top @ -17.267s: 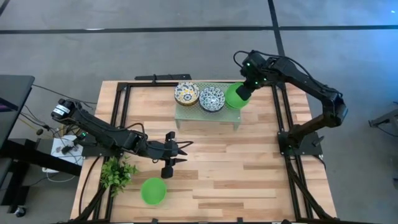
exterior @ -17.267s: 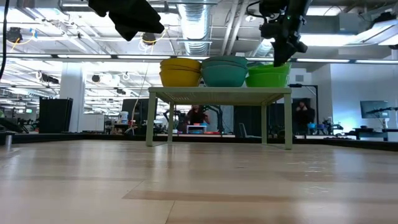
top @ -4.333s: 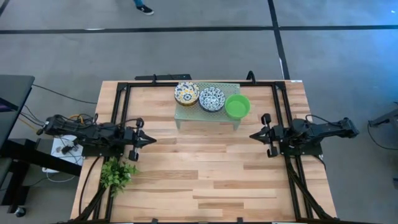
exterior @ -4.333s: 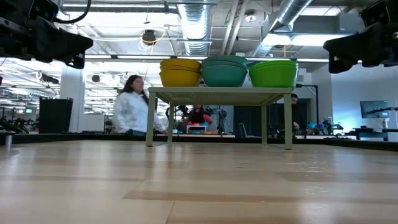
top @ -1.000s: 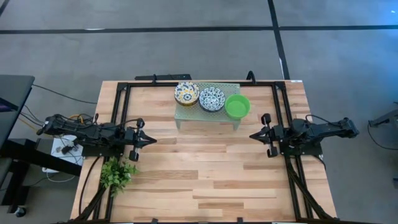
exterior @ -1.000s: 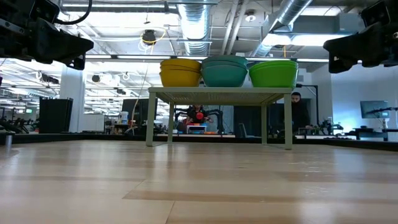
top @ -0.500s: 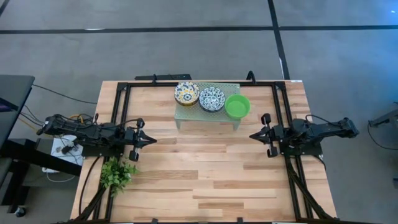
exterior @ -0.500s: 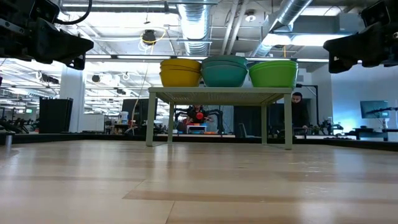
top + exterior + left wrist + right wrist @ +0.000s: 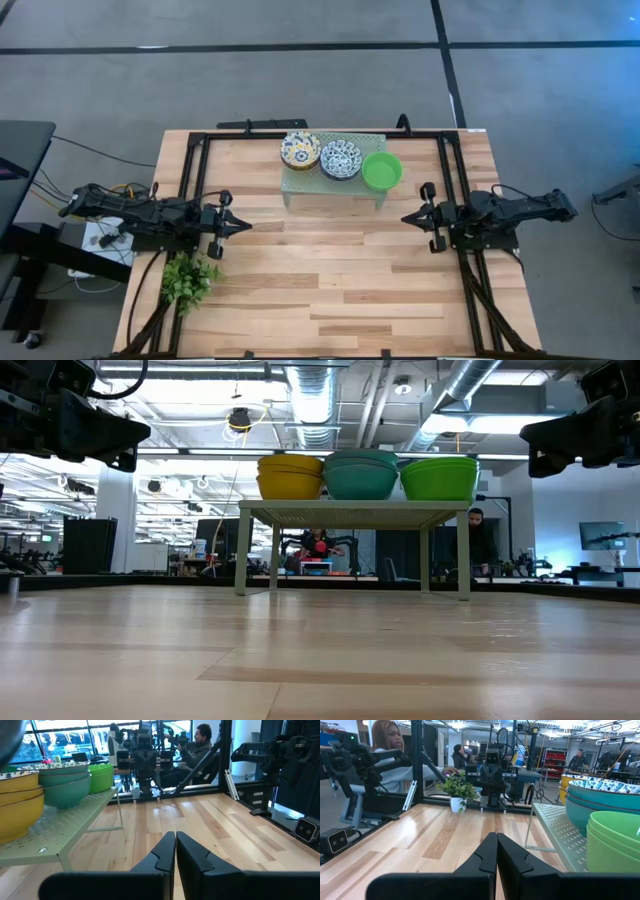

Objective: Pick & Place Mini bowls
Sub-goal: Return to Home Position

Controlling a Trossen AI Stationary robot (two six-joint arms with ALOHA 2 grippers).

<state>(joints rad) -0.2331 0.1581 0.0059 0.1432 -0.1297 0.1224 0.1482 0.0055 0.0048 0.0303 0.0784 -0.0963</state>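
The mini bowls stand in three stacks on the pale green perforated rack (image 9: 335, 180) at the table's far middle: a yellowish floral stack (image 9: 300, 150), a blue floral stack (image 9: 341, 158) and a plain green stack (image 9: 381, 170). The low view shows the stacks (image 9: 364, 475) side by side on the rack top. My left gripper (image 9: 246, 226) is shut and held level at the table's left side, holding nothing. My right gripper (image 9: 405, 217) is shut and level at the right side, also with nothing in it. Both point toward the table's middle.
A small leafy plant (image 9: 187, 279) stands near the left front corner, just in front of my left arm. Black frame rails (image 9: 196, 170) run along the table's left, right and far sides. Bare wood spreads between the two grippers. People show in the room beyond.
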